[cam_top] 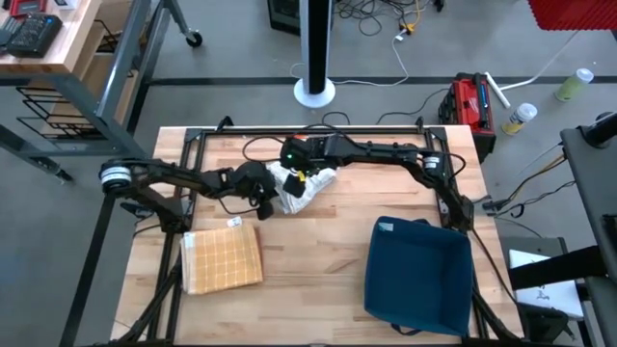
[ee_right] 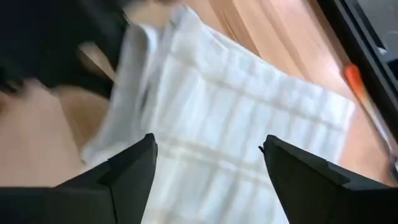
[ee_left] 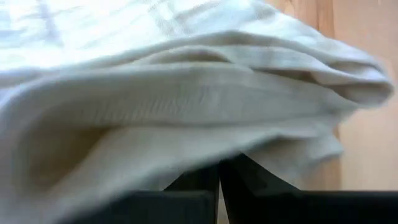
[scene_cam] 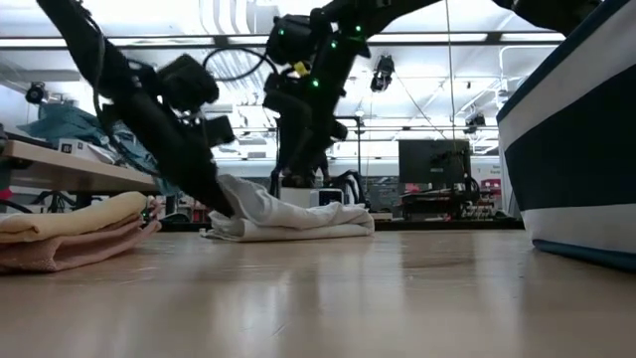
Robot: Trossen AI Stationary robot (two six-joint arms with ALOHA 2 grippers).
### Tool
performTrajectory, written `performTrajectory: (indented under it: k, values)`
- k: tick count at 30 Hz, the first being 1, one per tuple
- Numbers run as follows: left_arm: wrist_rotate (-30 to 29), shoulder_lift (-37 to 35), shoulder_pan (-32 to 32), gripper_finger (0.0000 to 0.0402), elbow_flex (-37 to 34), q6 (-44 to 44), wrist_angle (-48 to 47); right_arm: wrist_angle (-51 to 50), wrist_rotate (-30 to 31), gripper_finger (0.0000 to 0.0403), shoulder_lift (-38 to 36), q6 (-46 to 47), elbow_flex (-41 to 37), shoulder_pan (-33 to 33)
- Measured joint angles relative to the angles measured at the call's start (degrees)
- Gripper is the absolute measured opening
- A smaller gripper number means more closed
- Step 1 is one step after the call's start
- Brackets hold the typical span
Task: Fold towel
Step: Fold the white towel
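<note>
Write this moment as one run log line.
task: fold towel | left hand: shut on white towel | right hand: open above towel | yellow towel: folded

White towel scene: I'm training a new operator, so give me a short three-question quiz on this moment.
1. True or false: the right gripper stands open above the white towel.
2. Which gripper is shut at the towel's edge: A left, B right?
3. What lies near the table's left edge?

Key: 1 true. 2 A, the left gripper. 3 A folded yellow towel; the blue bin sits on the right.
</note>
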Motion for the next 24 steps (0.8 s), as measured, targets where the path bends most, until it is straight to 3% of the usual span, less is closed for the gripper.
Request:
performTrajectory:
  k: [5, 9, 16, 19, 24]
  values:
    - [-0.6, -9.3, 0.0, 0.0003, 2.2, -1.8, -17.1, -1.3, 0.0, 0.0268, -0.6, -0.6, -3.5, -0.3]
    - [-6.3, -16.6, 0.0, 0.0001, 2.5, -4.3, -26.1, 1.0, -4.0, 0.0252, -0.7, -0.6, -8.4, -0.3]
    - [-4.9, -25.2, -0.2, 0.0001, 0.8, -5.7, -19.1, 11.7, -8.9, 0.0222, -0.7, 1.1, -16.5, 1.3]
    - [-6.1, -25.2, -0.2, 0.0002, 0.4, -5.6, -15.1, 18.3, -12.7, 0.021, -0.7, 2.0, -18.4, 2.3]
    - [-6.4, -19.4, -0.2, 0.0001, -0.2, -5.6, -15.0, 25.3, -13.4, 0.0193, -0.7, 1.6, -18.6, 4.0]
